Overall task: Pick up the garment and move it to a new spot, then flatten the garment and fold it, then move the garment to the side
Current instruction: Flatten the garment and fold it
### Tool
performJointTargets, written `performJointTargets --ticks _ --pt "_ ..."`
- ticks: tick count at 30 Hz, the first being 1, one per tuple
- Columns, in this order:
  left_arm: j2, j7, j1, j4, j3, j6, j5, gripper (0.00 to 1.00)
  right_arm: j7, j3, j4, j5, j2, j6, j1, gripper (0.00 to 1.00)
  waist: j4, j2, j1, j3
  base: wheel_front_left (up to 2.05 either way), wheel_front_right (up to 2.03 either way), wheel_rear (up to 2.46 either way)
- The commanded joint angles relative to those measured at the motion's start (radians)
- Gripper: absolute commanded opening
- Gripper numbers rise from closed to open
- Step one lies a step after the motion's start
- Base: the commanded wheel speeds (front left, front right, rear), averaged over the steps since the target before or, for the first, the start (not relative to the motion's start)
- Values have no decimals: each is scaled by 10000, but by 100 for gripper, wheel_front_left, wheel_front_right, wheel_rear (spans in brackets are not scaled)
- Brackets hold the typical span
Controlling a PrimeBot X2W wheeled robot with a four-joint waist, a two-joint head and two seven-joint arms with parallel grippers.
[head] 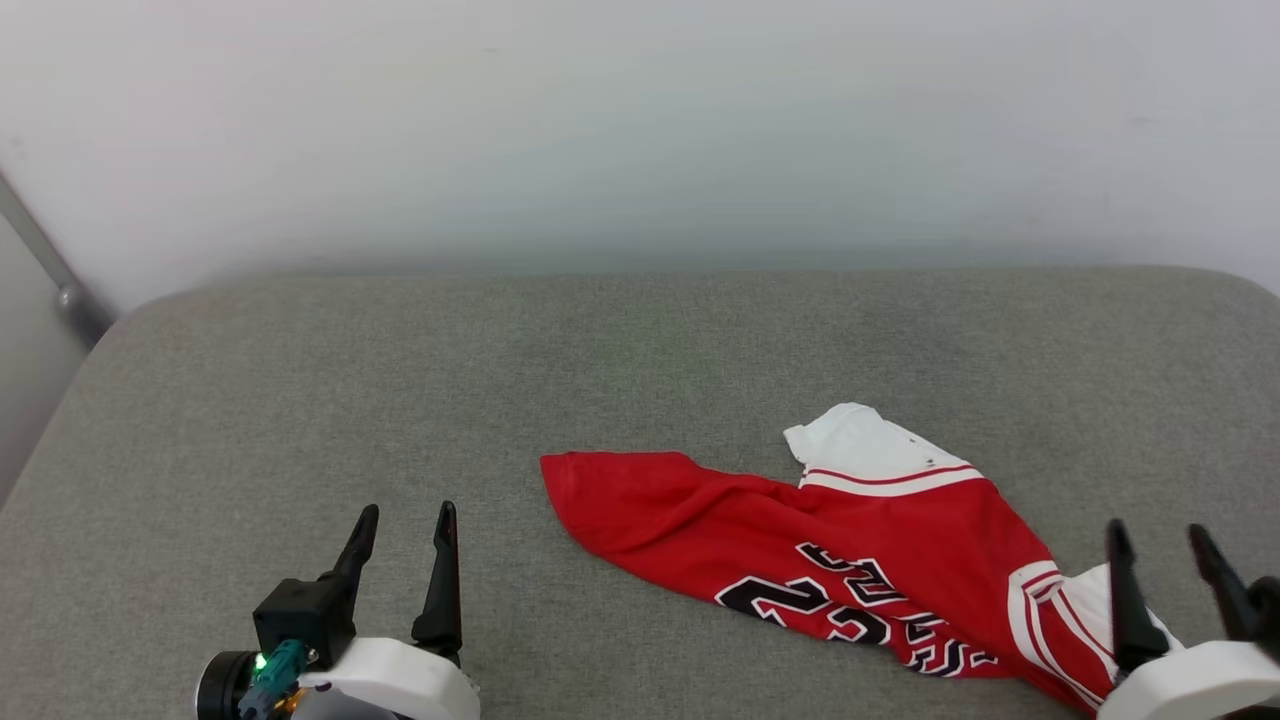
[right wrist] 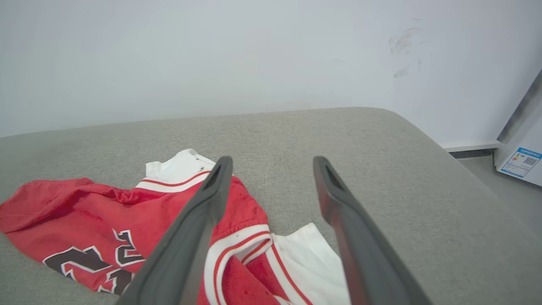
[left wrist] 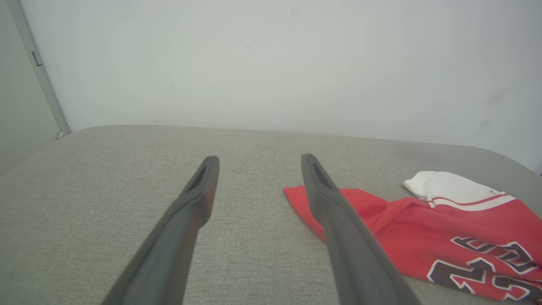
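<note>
A grey padded surface (head: 400,400) is carrying a crumpled red garment (head: 850,540) with white sleeves at four o'clock; left gripper (head: 408,508) and right gripper (head: 1155,528) are gaping, holding nothing.

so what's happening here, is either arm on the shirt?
Neither arm is holding it. The garment, a red jersey with white sleeves, lies rumpled and unfolded on the grey padded surface, toward the robot's right. The right gripper is open at the jersey's near-right end, with nothing between its fingers. The left gripper is open over bare surface, apart from the fabric. Flattening and folding aren't done yet.
</note>
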Motion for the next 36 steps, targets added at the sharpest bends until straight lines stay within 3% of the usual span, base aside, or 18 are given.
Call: performJointTargets --ticks 1,7,13,19,22,28,36 --pt "-2 31 128 -19 14 46 -73 100 76 381 -370 110 76 -3 288 100 16 0 1 -78 0 0 0" --pt "23 155 59 18 -79 72 -91 100 350 1358 -1533 301 155 -5 898 100 -9 0 1 -168 0 0 0" --pt "101 711 -721 238 -524 -311 25 100 574 1810 -2174 586 151 -5 1015 100 -253 0 1 87 0 0 0" --pt "169 2794 -3439 1312 -1560 -1836 -145 100 634 2271 -2450 487 155 -5 409 100 -862 0 1 1120 0 0 0" --pt "159 3800 -4513 1803 -2074 -2219 -319 100 583 2369 -2471 504 156 -5 150 100 -1071 0 1 1618 0 0 0" --pt "248 5658 -6235 2923 -3383 -2454 -906 100 463 2505 -2274 648 156 -5 -233 100 -1396 0 1 2468 0 0 0" --pt "626 7494 -7384 4146 -6056 -2454 -2704 100 209 2619 -1683 919 155 -5 -553 100 -1745 0 1 2845 0 0 0"
